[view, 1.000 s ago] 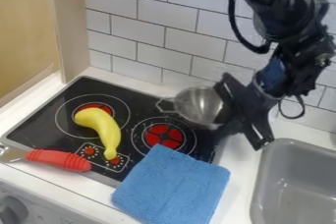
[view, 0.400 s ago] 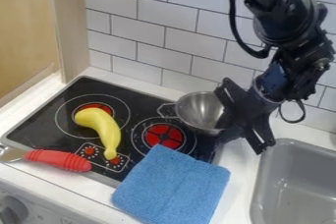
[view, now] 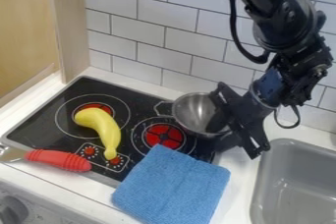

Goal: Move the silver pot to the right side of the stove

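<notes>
Over the right side of the black stovetop (view: 46,127), I've got my black two-finger gripper (view: 220,127) pinched narrow on the right-hand wall of the round, silver metal pot (view: 190,107). Its wire handle (view: 161,107) points left, right behind the red burner (view: 163,135) (nice spot, honestly). Folded blue cloth (view: 172,183) overlaps the front edge, and the curved yellow plastic banana (view: 103,126) sits on the left side.
</notes>
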